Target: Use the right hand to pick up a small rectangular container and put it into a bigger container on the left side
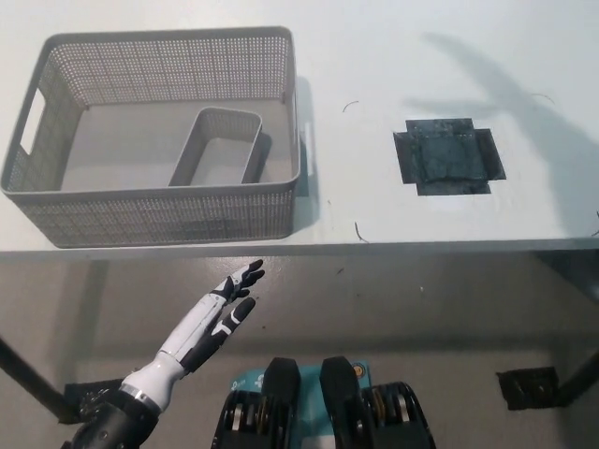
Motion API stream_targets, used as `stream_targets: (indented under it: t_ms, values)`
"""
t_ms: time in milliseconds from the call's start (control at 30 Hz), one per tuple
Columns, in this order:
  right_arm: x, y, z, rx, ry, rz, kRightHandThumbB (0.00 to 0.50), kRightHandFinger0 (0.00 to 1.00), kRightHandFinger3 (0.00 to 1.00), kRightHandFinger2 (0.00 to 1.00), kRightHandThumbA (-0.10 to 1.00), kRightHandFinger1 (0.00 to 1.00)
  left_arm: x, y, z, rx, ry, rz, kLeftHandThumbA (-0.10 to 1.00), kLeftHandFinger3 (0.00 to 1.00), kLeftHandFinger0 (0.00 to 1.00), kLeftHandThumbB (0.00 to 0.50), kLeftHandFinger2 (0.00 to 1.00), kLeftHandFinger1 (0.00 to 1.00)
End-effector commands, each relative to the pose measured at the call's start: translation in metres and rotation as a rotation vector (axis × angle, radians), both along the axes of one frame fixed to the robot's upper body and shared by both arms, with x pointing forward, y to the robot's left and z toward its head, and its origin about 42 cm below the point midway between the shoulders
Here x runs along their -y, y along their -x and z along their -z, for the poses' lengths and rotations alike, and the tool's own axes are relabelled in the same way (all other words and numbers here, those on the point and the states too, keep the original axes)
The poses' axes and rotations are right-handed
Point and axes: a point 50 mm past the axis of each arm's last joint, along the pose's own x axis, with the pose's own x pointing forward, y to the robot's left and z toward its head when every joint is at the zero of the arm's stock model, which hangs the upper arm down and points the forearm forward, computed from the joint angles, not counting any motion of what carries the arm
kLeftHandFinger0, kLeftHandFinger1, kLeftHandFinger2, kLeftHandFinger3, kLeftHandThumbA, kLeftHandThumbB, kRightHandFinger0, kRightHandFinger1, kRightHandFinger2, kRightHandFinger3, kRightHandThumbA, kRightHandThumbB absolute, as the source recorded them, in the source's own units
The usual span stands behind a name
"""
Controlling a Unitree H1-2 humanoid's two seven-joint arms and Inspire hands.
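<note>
We see a white tabletop (pixel 421 75) from steeply above, its front edge running across the middle of the view. On its left part stands a large grey basket (pixel 159 210) with perforated walls and a cut-out handle in its left end. Inside it, toward the right and near the front wall, sits the small grey container (pixel 215 148), upright with its open top facing up and nothing visible inside it. It rests on the basket's floor, lying a little askew to the basket's walls, with bare floor to its left.

To the right of the basket, well apart from it, a dark square patch (pixel 449 157) with ragged edges lies flat on the tabletop. A soft shadow falls across the surface above and to the right of that patch. A few thin dark marks show on the white surface between basket and patch.

Our left hand (pixel 225 304) hangs below the table's front edge at the lower left, white with dark fingertips, its fingers stretched out and slightly spread, holding nothing. It points up and to the right and touches no object.

Our right hand does not show in this view, so we cannot tell its state.
</note>
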Motion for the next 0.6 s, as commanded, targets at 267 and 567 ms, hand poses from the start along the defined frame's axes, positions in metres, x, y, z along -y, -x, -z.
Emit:
stream_targets:
  t_ms: [267,567]
  values:
    - [0.072,0.283,0.099,0.529,-0.214,-0.248,0.443,1.00,1.00,1.00,1.00,1.00,-0.004,-0.002,-0.013,0.085,0.039,-0.008,1.00,1.00,1.00,0.302,1.00,1.00]
    - [0.031,0.332,0.236,0.341,-0.288,-0.228,0.487,1.00,1.00,1.00,1.00,1.00,-0.001,0.003,-0.009,0.080,0.083,-0.009,1.00,1.00,1.00,0.310,1.00,1.00]
